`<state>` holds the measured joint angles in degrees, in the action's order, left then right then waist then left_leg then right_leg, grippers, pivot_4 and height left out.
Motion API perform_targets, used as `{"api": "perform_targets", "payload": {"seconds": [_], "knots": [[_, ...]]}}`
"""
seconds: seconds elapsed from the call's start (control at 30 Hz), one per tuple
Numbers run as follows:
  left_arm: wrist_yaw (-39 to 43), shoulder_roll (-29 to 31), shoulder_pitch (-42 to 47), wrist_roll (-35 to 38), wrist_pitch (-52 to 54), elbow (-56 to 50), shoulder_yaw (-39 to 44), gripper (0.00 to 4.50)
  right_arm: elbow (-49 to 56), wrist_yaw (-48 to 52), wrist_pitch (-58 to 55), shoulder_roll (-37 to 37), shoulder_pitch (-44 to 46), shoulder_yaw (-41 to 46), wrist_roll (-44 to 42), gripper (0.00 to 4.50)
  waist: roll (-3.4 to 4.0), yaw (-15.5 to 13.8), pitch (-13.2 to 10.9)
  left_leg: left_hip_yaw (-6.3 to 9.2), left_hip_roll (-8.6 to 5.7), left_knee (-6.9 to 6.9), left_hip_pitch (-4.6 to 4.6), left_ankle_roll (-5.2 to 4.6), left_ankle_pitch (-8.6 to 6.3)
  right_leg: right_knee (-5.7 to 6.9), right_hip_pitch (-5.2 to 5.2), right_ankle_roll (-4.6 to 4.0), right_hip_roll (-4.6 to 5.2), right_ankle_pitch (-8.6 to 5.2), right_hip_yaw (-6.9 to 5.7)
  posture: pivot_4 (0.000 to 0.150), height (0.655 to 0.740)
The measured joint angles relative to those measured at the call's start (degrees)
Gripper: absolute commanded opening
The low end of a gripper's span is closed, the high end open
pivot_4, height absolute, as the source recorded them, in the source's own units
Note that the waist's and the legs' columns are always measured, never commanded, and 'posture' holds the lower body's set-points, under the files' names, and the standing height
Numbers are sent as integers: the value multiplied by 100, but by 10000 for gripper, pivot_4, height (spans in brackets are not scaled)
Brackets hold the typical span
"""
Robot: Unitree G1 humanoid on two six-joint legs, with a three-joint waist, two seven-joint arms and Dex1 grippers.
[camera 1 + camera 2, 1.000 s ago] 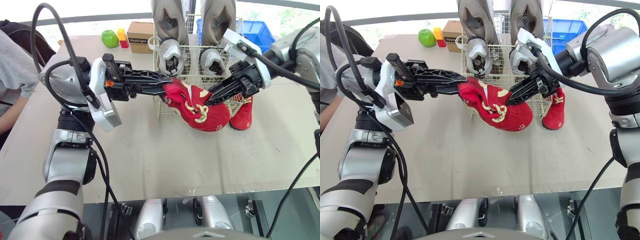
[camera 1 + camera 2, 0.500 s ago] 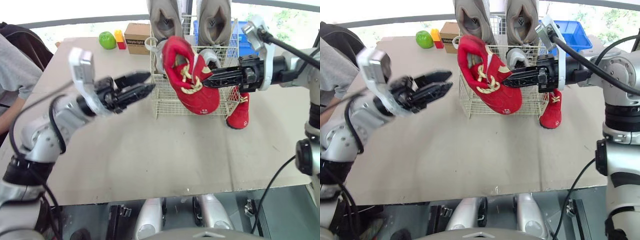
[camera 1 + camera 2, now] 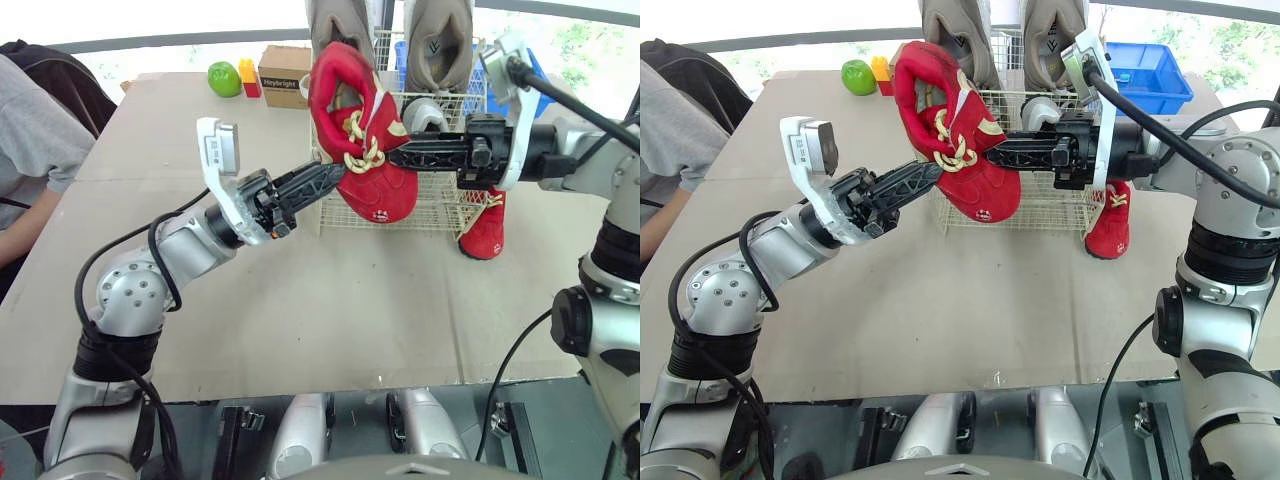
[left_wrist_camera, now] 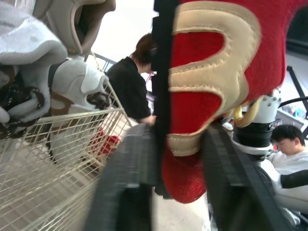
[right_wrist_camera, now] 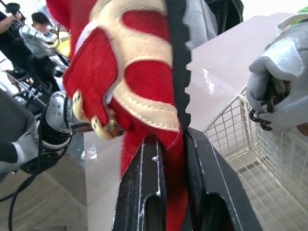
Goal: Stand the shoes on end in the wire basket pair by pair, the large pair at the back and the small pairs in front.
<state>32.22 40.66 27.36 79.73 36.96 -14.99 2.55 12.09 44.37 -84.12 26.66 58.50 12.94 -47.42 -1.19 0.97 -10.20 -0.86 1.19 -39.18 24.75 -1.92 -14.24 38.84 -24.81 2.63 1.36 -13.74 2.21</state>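
Hanging in the air just in front of the wire basket (image 3: pixel 440 200), the red shoe (image 3: pixel 365 150) is tipped with its cream laces facing the robot and its upper end above the basket's rim. The right gripper (image 3: pixel 395 155) reaches in level from the right, pressed together on the shoe's red and cream side. The left gripper (image 3: pixel 330 180) comes up from the lower left and is still closing its two fingers on the shoe's left side. Behind the shoe, the large grey pair (image 3: pixel 440 40) stands on end at the back of the basket, and a silver shoe (image 3: pixel 425 115) sits in front of it. The held shoe blocks the view of the basket's left front part. The second red shoe (image 3: pixel 488 225) stands outside on the table (image 3: pixel 330 310), touching the basket's right front corner. Beyond the basket lie a cardboard box (image 3: pixel 283 75), a green apple (image 3: pixel 224 78), yellow and red blocks (image 3: pixel 247 75) and a blue bin (image 3: pixel 1145 75). A person (image 3: pixel 40 150) sits at the table's left edge, and the near tabletop lies bare.
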Motion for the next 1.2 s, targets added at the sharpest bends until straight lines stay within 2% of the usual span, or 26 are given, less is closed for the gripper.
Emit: {"api": "perform_targets", "payload": {"seconds": [0.1,0.13,0.17,0.2,0.33,0.53,0.6,0.7,0.83,1.2], "knots": [[193,-43,96,-219,141,103,57,126,26,-189,-54,-56,-95,104,-93,0,0,-1,0,0,1,0,0,0,0,1,-1,0,-2,0,1,1500,7400],[270,-55,174,-322,165,182,84,0,30,-281,-35,-108,-102,132,-101,8726,0,1,0,-2,1,0,-2,0,0,3,0,0,-4,0,4,1500,7400],[325,-68,241,-400,185,240,111,0,44,-335,30,-135,-122,134,-107,11392,0,0,0,-4,0,0,-2,0,0,2,-1,0,-6,0,7,1500,7400],[403,-105,340,-543,202,320,134,0,144,-339,225,-138,-246,143,-149,17570,-1,-3,0,-2,1,0,-2,0,0,1,1,0,-7,0,7,1500,7400],[592,-144,444,-948,160,528,306,0,572,-492,1076,-187,-740,112,-14,36609,0,-4,0,-6,2,1,1,0,0,-3,-2,0,-8,0,13,1500,7400],[1066,-393,438,-1961,-544,577,483,0,1625,-725,3309,-426,-1754,108,664,36609,-1,-14,1,-7,5,4,-1,2,1,-4,-2,0,-8,0,15,1500,7400],[1257,-466,378,-2577,-1018,574,494,0,2044,-641,4327,-222,-2573,-9,1207,36609,-2,-31,2,-7,4,4,0,2,1,-8,0,0,-7,0,13,1500,7400],[1278,-595,380,-2992,-1325,632,490,0,2197,-528,4593,70,-3175,41,1312,36609,-2,-39,2,-11,2,1,-1,2,1,-7,2,0,-2,0,17,1500,7400],[1332,-853,556,-3685,-1799,1027,410,0,2446,-276,4620,567,-4215,411,1038,36609,-2,-28,2,-12,1,-1,-7,0,0,-5,7,0,-3,0,18,1500,7400],[1963,-1054,1278,-4922,-2964,2139,190,0,2774,-620,4810,649,-4432,518,548,36609,-2,-33,2,-9,6,-1,-9,0,0,-4,8,-1,-30,0,27,1500,7400]]}}
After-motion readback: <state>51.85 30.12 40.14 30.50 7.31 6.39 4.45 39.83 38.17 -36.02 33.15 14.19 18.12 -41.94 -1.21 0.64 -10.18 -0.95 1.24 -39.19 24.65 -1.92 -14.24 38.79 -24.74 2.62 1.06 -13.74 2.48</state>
